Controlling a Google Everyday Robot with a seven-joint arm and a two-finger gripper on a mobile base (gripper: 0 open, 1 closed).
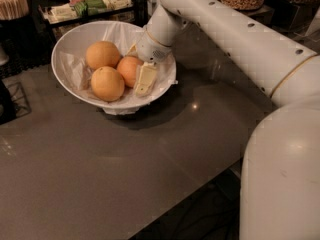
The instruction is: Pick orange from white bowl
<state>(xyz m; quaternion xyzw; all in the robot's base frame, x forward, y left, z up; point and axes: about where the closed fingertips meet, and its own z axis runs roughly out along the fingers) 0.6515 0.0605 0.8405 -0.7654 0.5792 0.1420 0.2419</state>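
Reaching into the glossy, paper-lined white bowl at upper left, my gripper sits against the smooth, round, reddish orange, right of two paler fruits; its grip I cannot tell.

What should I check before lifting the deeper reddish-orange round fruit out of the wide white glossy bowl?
1. Gripper inside the wide white glossy bowl, beside the round reddish-orange fruit: ok.
2. Grip secured on that fruit: cannot tell.
3. Room around it: not ok; the two paler yellow-orange fruits crowd it closely.
4. Crinkled white paper liner free of the gripper: cannot tell.
5. Bowl standing on the dark grey table: ok.
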